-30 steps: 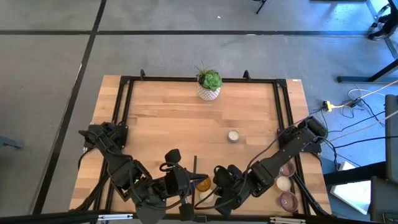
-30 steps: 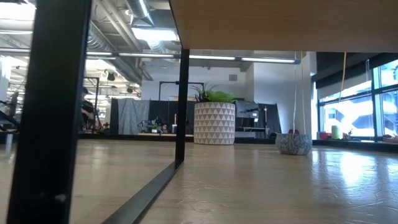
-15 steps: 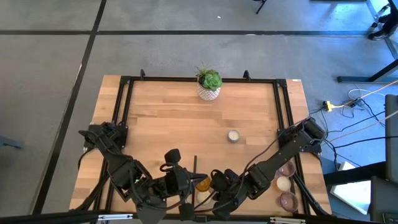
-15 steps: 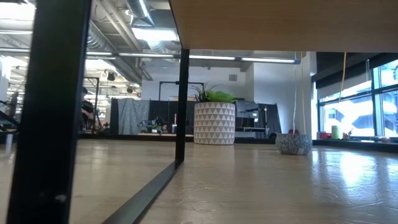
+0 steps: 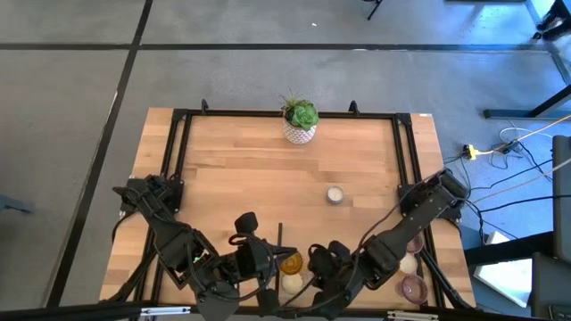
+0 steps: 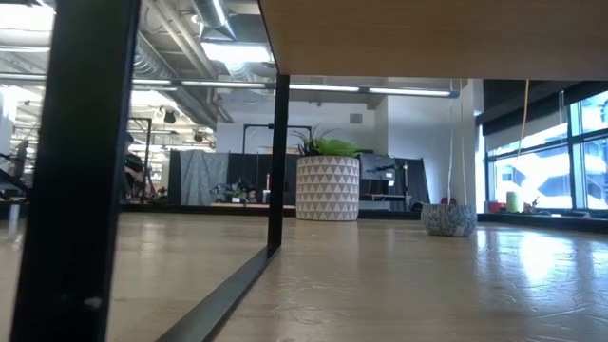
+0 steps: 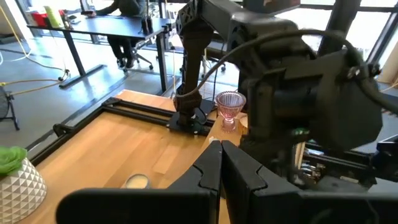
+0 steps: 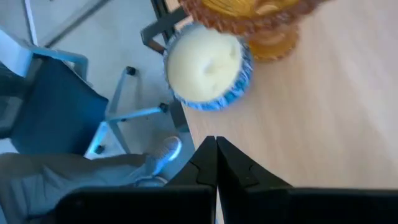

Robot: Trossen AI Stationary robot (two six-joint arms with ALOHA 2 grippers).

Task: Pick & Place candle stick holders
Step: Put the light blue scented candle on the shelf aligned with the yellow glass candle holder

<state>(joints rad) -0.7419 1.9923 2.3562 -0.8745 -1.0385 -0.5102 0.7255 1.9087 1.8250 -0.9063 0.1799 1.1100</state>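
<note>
table: light wood top with a black frame along its edges.

left gripper: at the near edge, left of centre. fingers pressed together, holding nothing; the left wrist view shows the two dark fingers meeting at their tips.

right gripper: at the near edge, just right of centre. fingers together, holding nothing; the right wrist view shows the finger tips touching over bare wood.

holders:
- amber holder: near edge, between the two grippers. in the right wrist view it stands upright on the wood.
- cream holder: just beside the amber one, on its near side. the right wrist view shows cream filling inside a bluish wall, close to the table edge.
- mid-table holder: stands alone, right of centre, well apart from both grippers; also seen low in the left wrist view.
- right-edge group: a white holder and a mauve holder near the right front corner, partly beside the right arm. a third, pinkish one shows next to the arm above them. the left wrist view shows one pink stemmed holder upright beyond the right arm's base.

pot: white, patterned, with a green plant, at the centre of the far edge. upright in the low view.
</note>
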